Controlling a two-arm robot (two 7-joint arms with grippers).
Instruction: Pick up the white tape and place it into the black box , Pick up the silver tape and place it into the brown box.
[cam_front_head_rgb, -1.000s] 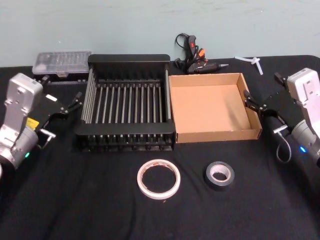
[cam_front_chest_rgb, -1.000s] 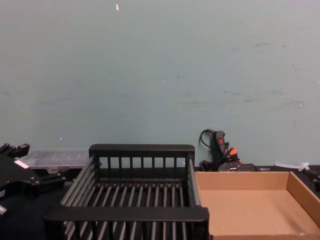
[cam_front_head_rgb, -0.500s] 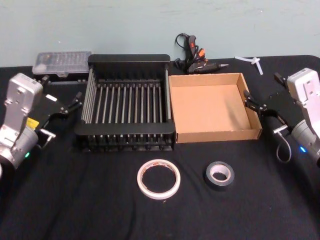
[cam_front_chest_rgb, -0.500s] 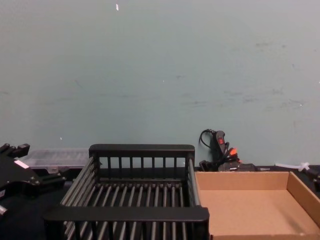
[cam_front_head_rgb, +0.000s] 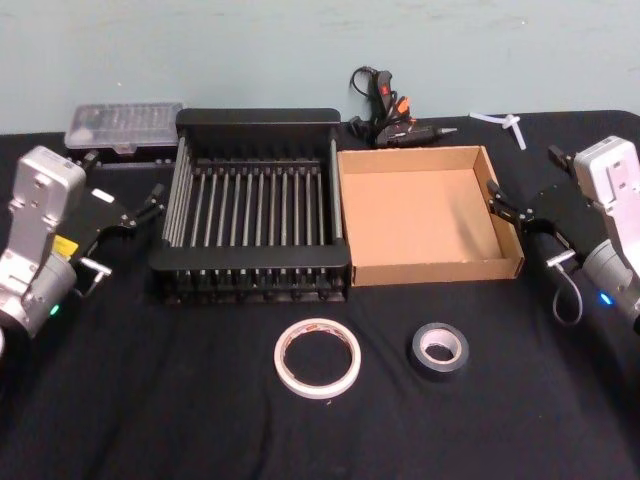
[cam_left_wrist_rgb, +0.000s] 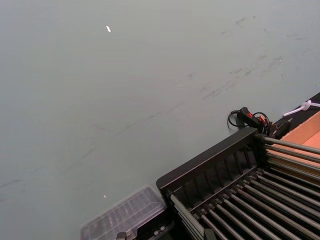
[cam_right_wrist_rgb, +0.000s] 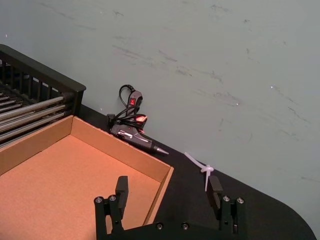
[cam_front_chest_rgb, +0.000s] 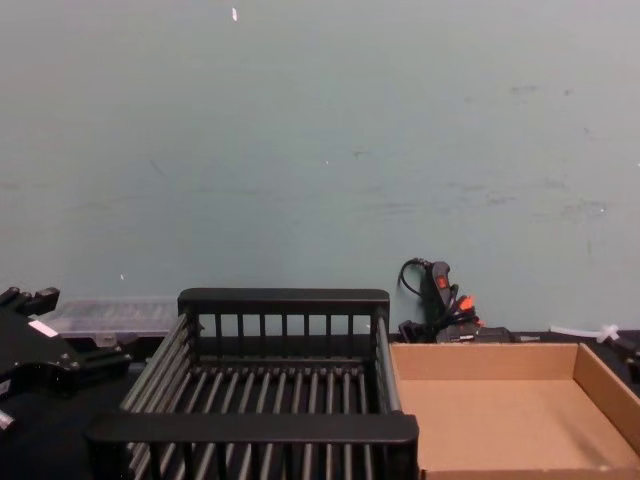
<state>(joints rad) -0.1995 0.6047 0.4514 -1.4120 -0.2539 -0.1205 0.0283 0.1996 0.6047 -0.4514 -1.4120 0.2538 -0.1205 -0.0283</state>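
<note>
- Nothing on the black-draped desk (cam_front_head_rgb: 180, 400) has shifted since the earlier frames; both arms hold their former places at either side.
- Wide, thin-walled white tape ring with red print on its core (cam_front_head_rgb: 318, 358): flat on the desk, in front of the black crate's right end.
- Small, thick dark silvery-grey tape roll with a pale hole (cam_front_head_rgb: 439, 348): flat on the desk, right of the white ring and apart from it, in front of the cardboard tray.
- Black slatted plastic crate (cam_front_head_rgb: 258, 117): nothing inside, its right wall just beside the tray.
- Shallow brown cardboard tray (cam_front_head_rgb: 437, 269): nothing inside.
- Left end effector (cam_front_head_rgb: 150, 207): near the crate's left wall, raised off the desk; its fingers are apart.
- Right end effector (cam_right_wrist_rgb: 169, 194): fingers apart, gripping nothing, by the tray's right wall.
- Behind the boxes: a black-and-orange glue gun with coiled cord (cam_front_head_rgb: 392, 118), a clear plastic parts case (cam_front_head_rgb: 122, 125) and a white cable tie (cam_front_head_rgb: 505, 124).
</note>
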